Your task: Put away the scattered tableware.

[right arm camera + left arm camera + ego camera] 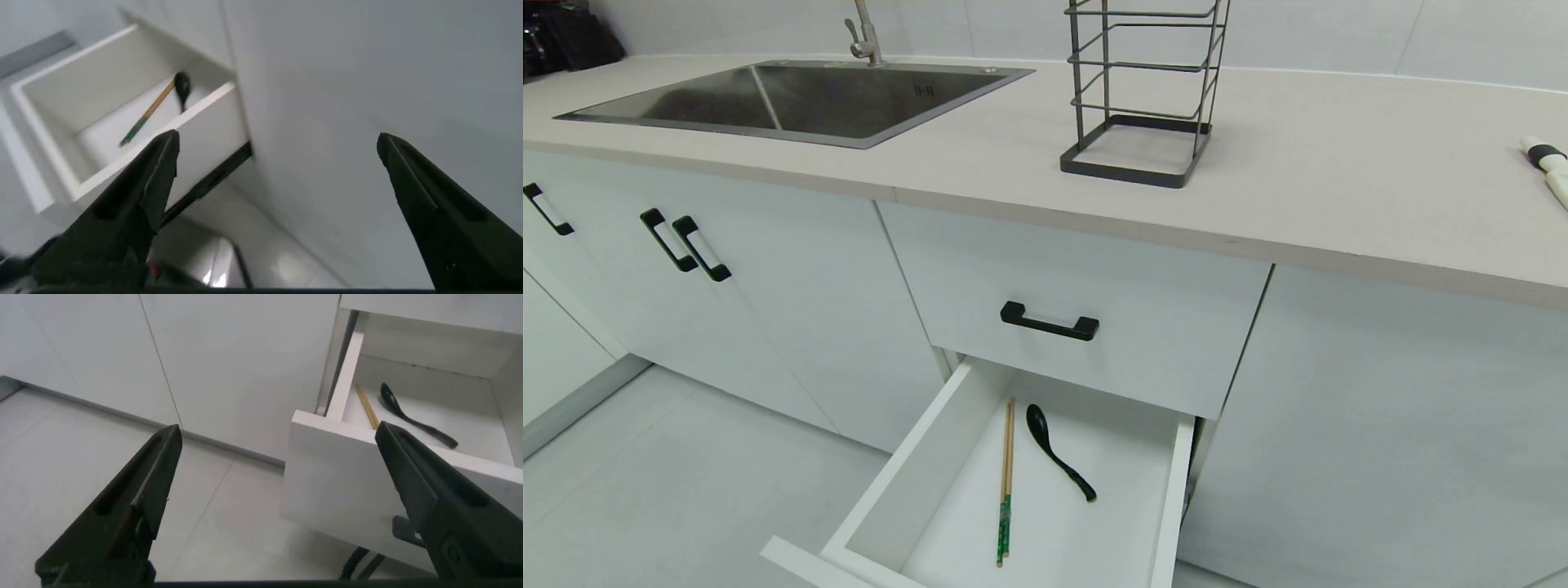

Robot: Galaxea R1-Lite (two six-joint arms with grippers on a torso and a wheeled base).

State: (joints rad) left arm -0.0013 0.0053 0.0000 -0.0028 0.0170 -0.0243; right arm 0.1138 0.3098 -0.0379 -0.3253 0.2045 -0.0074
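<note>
Kitchen: pale surface point(1339, 188), sink point(727, 132) upper left, wire rack point(1131, 167) top centre. A white-handled utensil point(1550, 163) lies at the right edge, its type unclear.

Head view: lower drawer point(1172, 490) pulled open at bottom centre. Chopsticks point(1006, 482) and black spoon point(1058, 461) lie inside, side by side, apart.

Left wrist view: left claw point(276, 431) spread wide and empty, low near the drawer front.

Right wrist view: right claw point(277, 137) likewise released, holding nothing, beside the cabinet.

Judgement: stowing looks nearly finished. Next, likely fetch the utensil at the edge, or push the drawer closed.

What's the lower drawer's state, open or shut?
Open. The lower drawer is pulled out beneath the shut upper drawer, chopsticks and black spoon lying inside.
</note>
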